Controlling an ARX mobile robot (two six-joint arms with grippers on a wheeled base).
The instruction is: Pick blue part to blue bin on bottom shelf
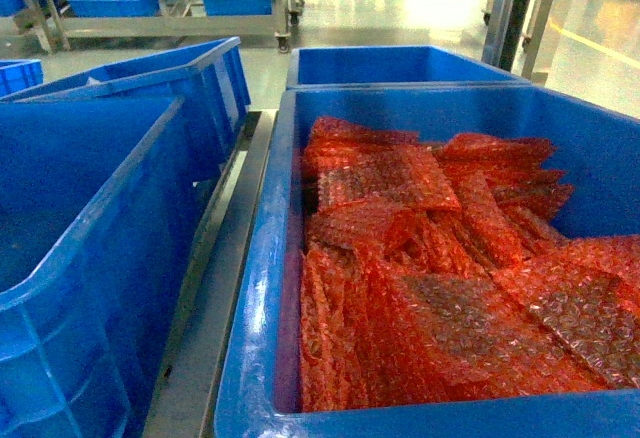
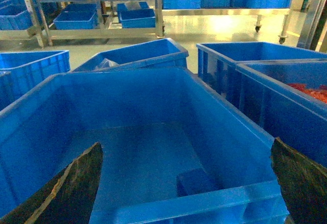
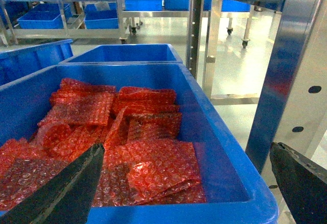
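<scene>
Looking forward, the head view shows neither gripper, only a bin of red bubble-wrap bags [image 1: 450, 278] on the right and a blue bin [image 1: 80, 258] on the left. From the left wrist, the left gripper [image 2: 186, 180] stands spread and empty over that blue bin, and the blue part [image 2: 196, 182] lies on its floor just below, between the fingers; its long axis I cannot tell. From the right wrist, the right gripper [image 3: 186, 183] is also spread, over the red bags, so the left arm seems nearer.
</scene>
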